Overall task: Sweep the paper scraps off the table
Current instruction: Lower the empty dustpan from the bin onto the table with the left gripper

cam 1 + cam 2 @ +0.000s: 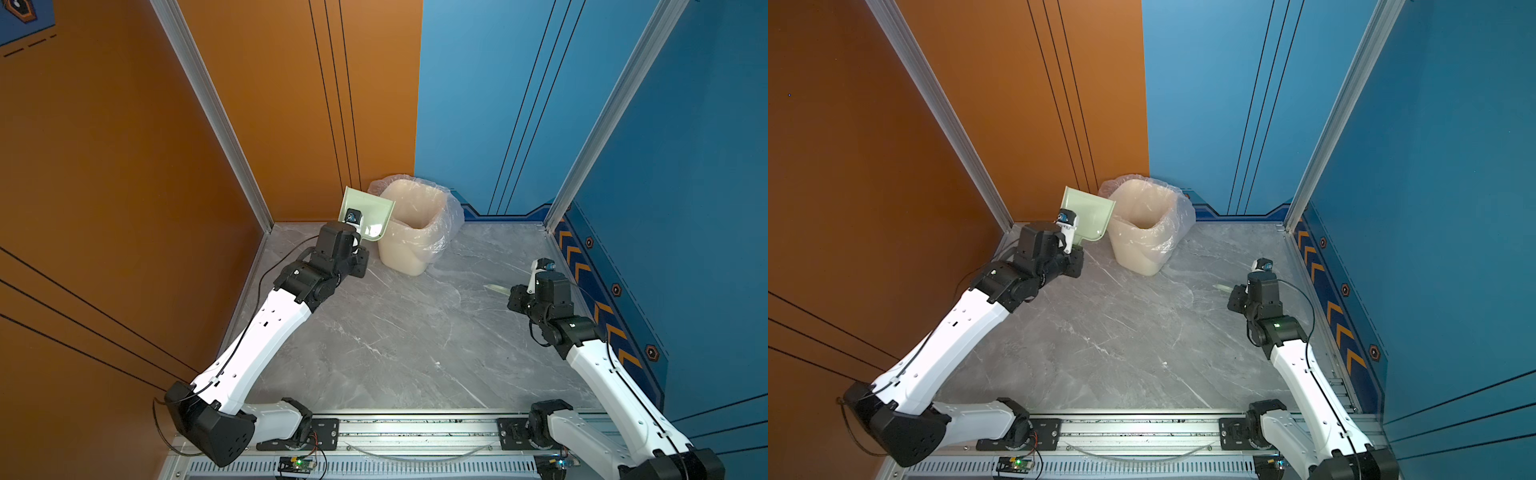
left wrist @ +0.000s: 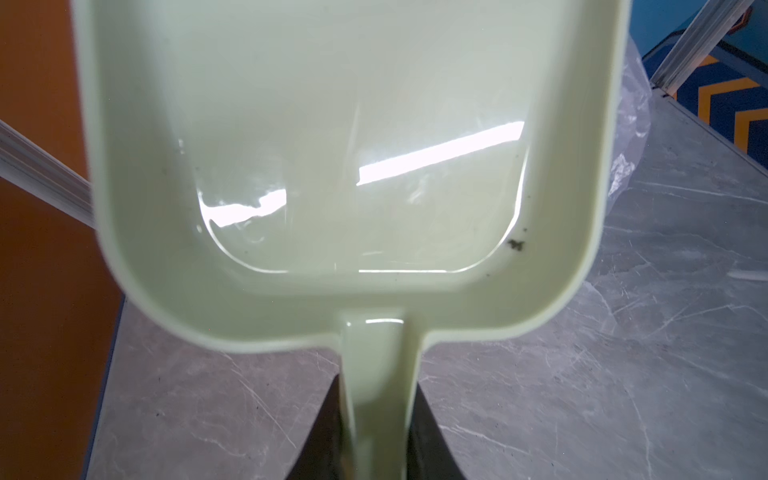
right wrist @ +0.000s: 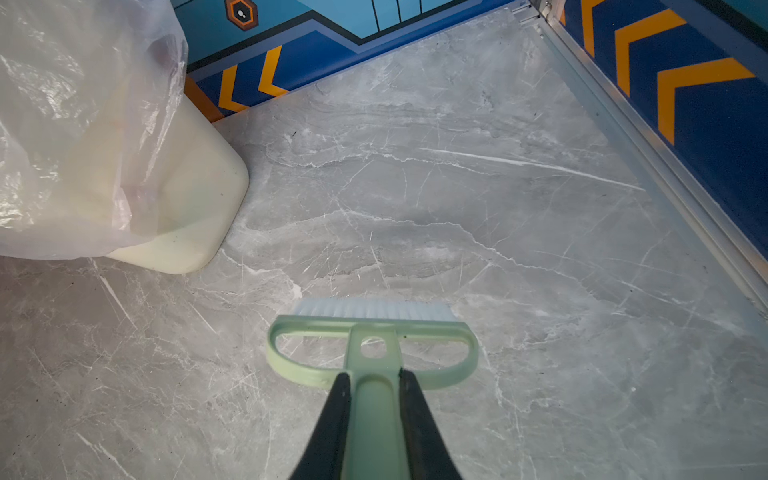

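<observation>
Two-tone surround: orange wall (image 1: 104,166), blue wall (image 1: 685,145), grey veined bench (image 1: 395,332); left jaws clamp the dustpan (image 2: 311,124) handle, right jaws clamp the brush (image 3: 374,328).

Left arm (image 1: 266,332), white shells with black joints: elbow folded back out to the left, forearm stretched forward and up toward the far left. Left wrist (image 1: 332,249) held high, pitched downward. Left end effector (image 2: 376,386), two black fingers, clamped tight on the handle of a pale green plastic dustpan (image 2: 291,124), which is carried aloft and tipped. Right arm (image 1: 598,370), same build: elbow out to the right, forearm reaching forward along the right side. Right wrist (image 1: 548,295) sits lower, angled down. Right end effector (image 3: 375,380) closed on the handle of a pale green plastic brush (image 3: 374,332), one finger on each side.
</observation>
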